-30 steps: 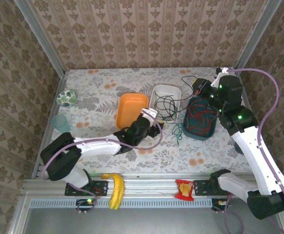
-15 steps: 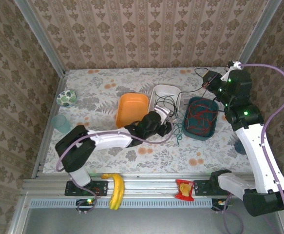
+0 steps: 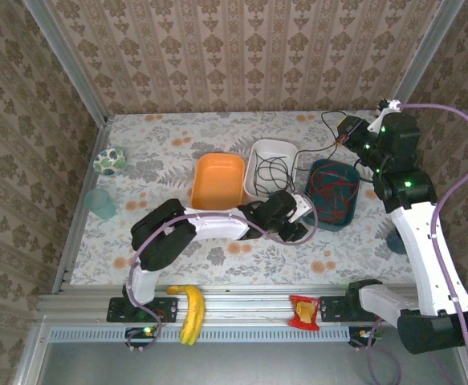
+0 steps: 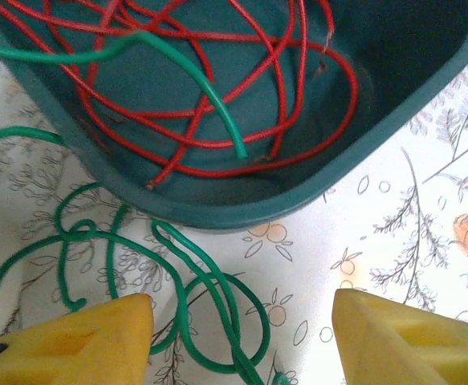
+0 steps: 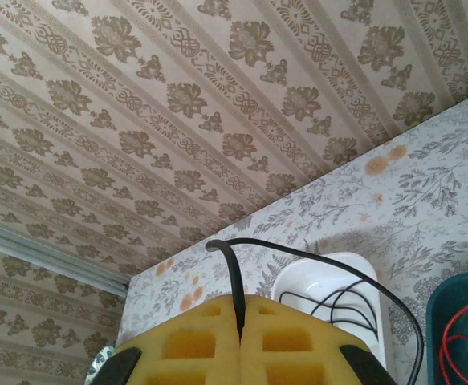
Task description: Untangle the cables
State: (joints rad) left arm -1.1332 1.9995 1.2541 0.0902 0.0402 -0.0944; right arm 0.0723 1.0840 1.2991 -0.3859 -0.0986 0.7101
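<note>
My left gripper hovers low at the near left corner of the teal bin, jaws partly open. In the left wrist view its yellow fingers flank loops of green cable lying on the tablecloth. One green end drapes over the bin rim onto the red cable coiled inside. My right gripper is raised at the back right, shut on the black cable. That cable trails down into the white bin, where the rest of the black cable lies.
An orange bin sits left of the white one. A patterned bowl and a pale green cup stand at the left edge, a dark cup at the right. A banana and a red item lie on the front rail.
My left arm has swept right, from in front of the orange bin to the teal bin's corner. My right gripper has risen and moved back, pulling the black cable up.
</note>
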